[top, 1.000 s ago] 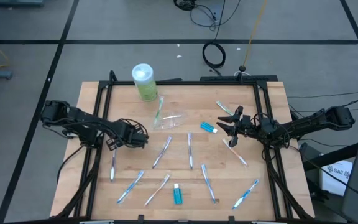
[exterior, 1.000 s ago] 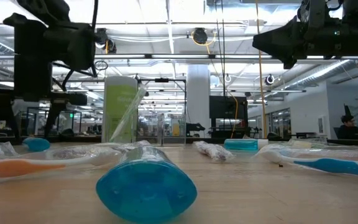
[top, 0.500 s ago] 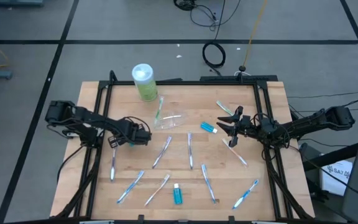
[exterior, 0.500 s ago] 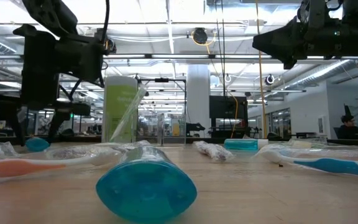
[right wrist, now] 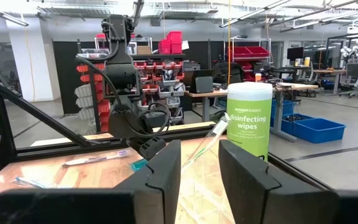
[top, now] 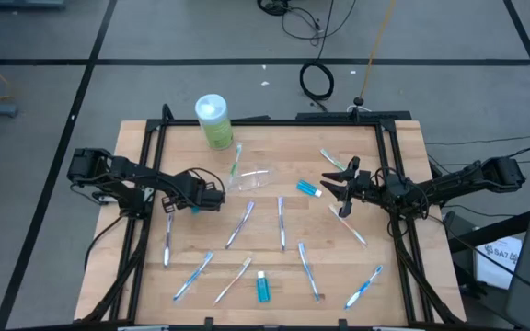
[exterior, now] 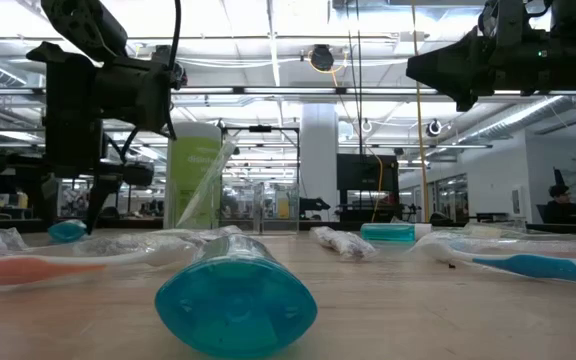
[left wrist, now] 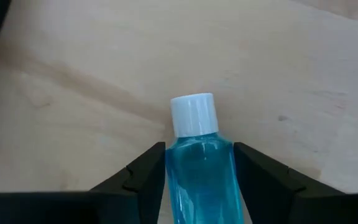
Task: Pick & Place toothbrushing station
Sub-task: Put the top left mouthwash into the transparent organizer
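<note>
The wooden table (top: 274,147) is carrying a whole mess of stuff. A green disinfecting wipes tub (top: 213,121) is standing upright near the back edge, with a clear plastic cup (top: 251,178) lying on its side just in front of it. Toothbrushes (top: 282,223) are lying scattered all over the middle and front. One small blue bottle (top: 263,287) is lying near the front edge, another blue bottle (top: 309,188) is sitting right of centre.
</note>
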You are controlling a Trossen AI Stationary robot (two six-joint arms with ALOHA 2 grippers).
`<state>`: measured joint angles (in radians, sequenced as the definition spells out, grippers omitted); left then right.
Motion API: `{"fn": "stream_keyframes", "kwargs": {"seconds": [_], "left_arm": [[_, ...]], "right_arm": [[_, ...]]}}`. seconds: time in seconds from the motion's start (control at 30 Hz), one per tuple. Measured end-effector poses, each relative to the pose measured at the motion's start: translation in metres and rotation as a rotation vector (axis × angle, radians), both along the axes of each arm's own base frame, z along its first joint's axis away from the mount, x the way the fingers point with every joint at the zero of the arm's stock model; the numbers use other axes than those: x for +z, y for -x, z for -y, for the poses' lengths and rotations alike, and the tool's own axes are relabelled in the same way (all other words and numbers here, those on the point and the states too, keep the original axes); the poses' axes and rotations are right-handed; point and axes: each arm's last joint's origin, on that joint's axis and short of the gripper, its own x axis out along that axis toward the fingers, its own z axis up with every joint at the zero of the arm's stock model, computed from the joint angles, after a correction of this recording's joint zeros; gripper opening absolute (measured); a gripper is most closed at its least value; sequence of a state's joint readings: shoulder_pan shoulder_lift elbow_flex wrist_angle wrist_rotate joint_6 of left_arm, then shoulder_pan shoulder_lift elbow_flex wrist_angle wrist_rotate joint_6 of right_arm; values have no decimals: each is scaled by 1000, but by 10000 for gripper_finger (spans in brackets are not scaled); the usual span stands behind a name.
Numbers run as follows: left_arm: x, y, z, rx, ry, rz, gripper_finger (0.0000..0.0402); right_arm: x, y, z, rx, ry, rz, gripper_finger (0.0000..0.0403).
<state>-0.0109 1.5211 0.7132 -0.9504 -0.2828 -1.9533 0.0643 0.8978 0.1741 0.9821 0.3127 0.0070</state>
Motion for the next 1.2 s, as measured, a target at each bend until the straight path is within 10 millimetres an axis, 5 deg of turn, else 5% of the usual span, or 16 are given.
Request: {"fn": "stream_keyframes", "kwargs": {"seconds": [0.27,0.5,1.2], "left_arm": [[0,-5,-1,-113,-23,16,190],[-1,-15,-1,-379,-12,40,175],[9,-61,10,-931,-116,350,186]], "right_arm": [[0,0,0,0,0,0,100],[0,0,0,0,0,0,100],[0,0,0,0,0,0,100]]}}
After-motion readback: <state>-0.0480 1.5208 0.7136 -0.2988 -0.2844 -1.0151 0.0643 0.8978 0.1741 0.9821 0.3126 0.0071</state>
